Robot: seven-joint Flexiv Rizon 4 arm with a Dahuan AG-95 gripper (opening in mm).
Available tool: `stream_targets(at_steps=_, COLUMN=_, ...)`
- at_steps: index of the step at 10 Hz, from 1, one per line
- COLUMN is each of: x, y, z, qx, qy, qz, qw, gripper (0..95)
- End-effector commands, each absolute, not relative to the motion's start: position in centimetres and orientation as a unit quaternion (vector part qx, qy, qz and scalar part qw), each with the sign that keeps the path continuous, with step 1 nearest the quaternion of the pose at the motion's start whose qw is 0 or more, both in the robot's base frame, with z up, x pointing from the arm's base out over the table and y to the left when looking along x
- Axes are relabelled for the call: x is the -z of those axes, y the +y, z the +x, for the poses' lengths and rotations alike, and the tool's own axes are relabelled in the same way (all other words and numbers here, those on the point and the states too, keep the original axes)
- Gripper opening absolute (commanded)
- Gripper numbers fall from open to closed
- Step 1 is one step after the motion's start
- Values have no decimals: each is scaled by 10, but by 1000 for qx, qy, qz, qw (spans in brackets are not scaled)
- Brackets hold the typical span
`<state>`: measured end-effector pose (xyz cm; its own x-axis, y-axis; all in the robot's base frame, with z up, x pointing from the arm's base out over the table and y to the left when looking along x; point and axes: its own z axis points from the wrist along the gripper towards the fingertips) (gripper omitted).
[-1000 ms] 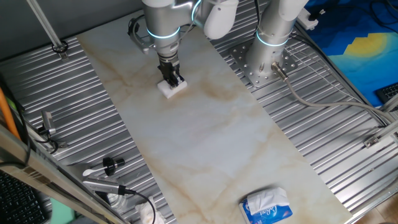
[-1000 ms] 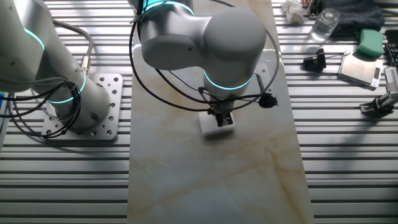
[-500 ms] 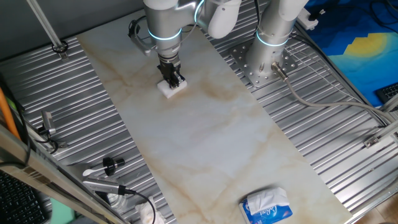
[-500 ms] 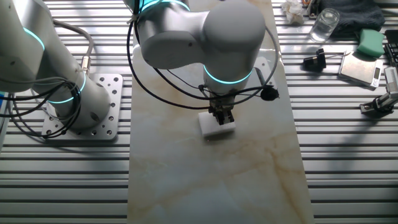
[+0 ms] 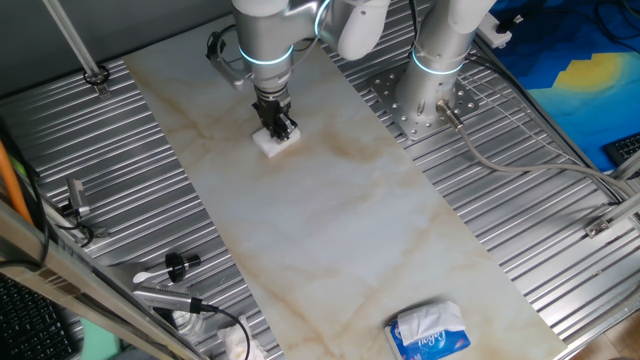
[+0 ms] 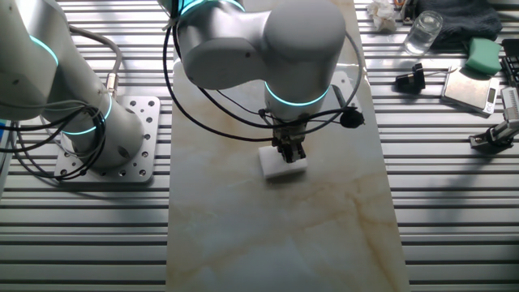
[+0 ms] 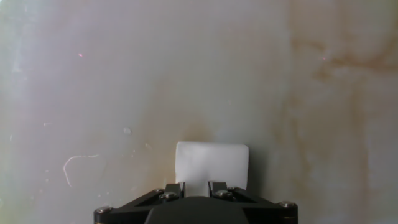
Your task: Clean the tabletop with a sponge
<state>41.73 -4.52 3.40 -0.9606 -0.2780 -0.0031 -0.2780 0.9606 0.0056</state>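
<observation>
fingers (image 6: 291, 152): just above sponge (image 6: 281, 165) | sponge: flat on tabletop (image 6: 268, 235), near far end | tissue pack (image 5: 428, 333): opposite end

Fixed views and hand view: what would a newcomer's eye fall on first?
The claw hovers over the white sponge on the marble-look tabletop, near the end closest to the arm's base. A blue-and-white tissue pack lies at the opposite end. In the hand view, the sponge sits by tan veins.

A robot lab: ribbed metal bench (image 5: 520, 215), bolted arm base (image 6: 101, 150).
</observation>
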Motion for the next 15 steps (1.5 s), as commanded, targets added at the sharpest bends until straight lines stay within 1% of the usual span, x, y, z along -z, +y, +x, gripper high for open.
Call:
stream_targets(at_steps=1, x=-37, y=-46, z=416, qx=-1, qy=990, qz=-142, qw=1, gripper=190)
stream_targets(at_steps=6, x=-38, y=-53, z=414, qx=4, qy=989, qz=-146, qw=2, gripper=190)
stream_targets(at_steps=15, x=-28, y=-55, z=414, qx=2, qy=989, qz=-146, qw=7, gripper=190)
